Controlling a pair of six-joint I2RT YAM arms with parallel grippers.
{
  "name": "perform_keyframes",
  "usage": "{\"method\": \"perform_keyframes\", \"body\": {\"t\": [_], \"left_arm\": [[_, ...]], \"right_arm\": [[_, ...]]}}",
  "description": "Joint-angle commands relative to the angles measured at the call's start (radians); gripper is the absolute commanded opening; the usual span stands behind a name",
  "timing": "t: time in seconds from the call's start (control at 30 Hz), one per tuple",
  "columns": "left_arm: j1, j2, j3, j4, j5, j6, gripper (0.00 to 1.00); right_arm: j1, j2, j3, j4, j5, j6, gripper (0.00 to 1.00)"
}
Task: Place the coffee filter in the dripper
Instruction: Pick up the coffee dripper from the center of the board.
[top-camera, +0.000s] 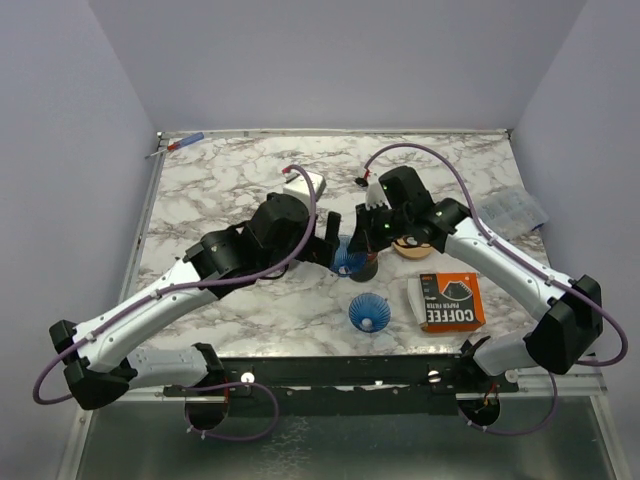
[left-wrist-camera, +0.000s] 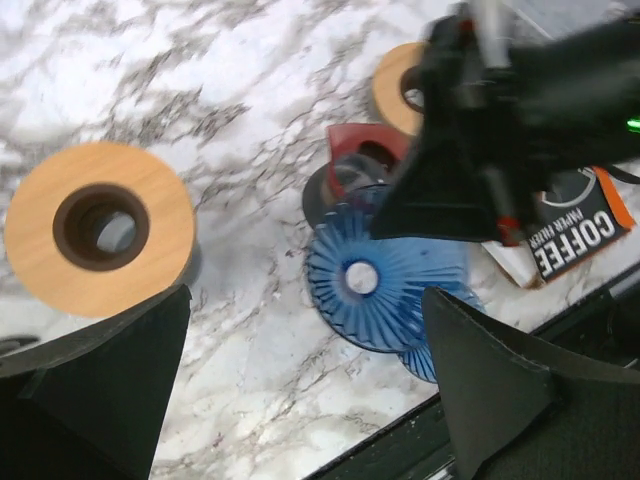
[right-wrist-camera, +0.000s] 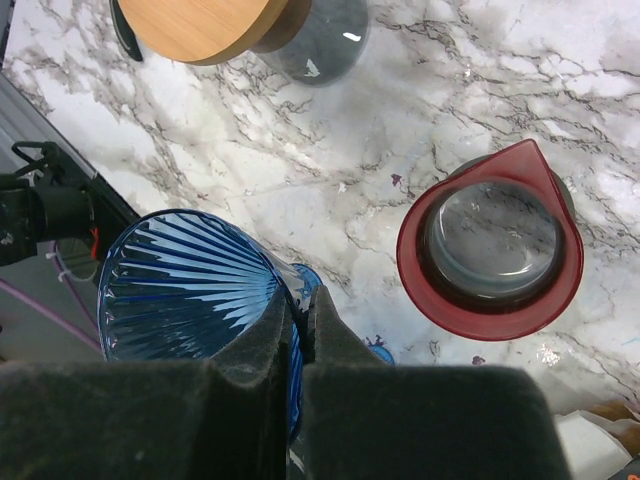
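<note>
My right gripper (right-wrist-camera: 303, 300) is shut on the wall of a blue ribbed dripper (right-wrist-camera: 180, 290), one finger inside the cone and one outside. In the top view this dripper (top-camera: 347, 257) is at the table's middle, beside a red-rimmed glass carafe (right-wrist-camera: 490, 245). A second blue dripper (top-camera: 369, 312) stands nearer the front edge. My left gripper (left-wrist-camera: 305, 300) is open over bare marble, just left of the held dripper (left-wrist-camera: 385, 275), touching nothing. No loose coffee filter shows; an orange box of coffee filters (top-camera: 450, 300) lies at the right.
A wooden ring on a dark base (left-wrist-camera: 98, 228) stands left of my left gripper, and another wooden ring (top-camera: 410, 245) sits behind the right gripper. A blue-handled tool (top-camera: 178, 145) lies at the back.
</note>
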Motion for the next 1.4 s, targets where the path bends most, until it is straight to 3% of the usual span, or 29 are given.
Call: {"method": "perform_keyframes", "body": {"t": [0.0,0.13,0.3,0.57,0.87,1.0,1.03,1.2,1.37], "left_arm": [[0.180,-0.017,-0.132,0.044,0.177,-0.191,0.99],[0.251,0.014,-0.177,0.063,0.278,-0.256,0.97],[0.261,0.044,-0.205,0.147,0.399,-0.276,0.67],[0.261,0.111,-0.218,0.194,0.536,-0.263,0.42],[0.261,0.141,-0.215,0.195,0.526,-0.237,0.22],[0.261,0.148,-0.208,0.192,0.515,-0.230,0.05],[0.261,0.152,-0.208,0.190,0.513,-0.229,0.00],[0.261,0.164,-0.201,0.185,0.509,-0.211,0.00],[0.265,0.160,-0.200,0.182,0.503,-0.186,0.00]], "right_arm": [[0.002,-0.047,-0.015,0.040,0.036,0.014,0.00],[0.002,-0.063,-0.019,0.043,0.042,0.015,0.00],[0.003,-0.062,-0.024,0.050,0.005,0.007,0.00],[0.003,-0.062,-0.029,0.059,-0.005,0.010,0.00],[0.003,-0.068,-0.037,0.065,-0.003,0.010,0.00],[0.003,-0.075,-0.042,0.066,0.007,0.014,0.00],[0.003,-0.077,-0.044,0.068,0.010,0.018,0.02],[0.002,-0.089,-0.049,0.082,0.040,0.036,0.14],[0.001,-0.106,-0.037,0.114,0.004,0.057,0.55]]}}
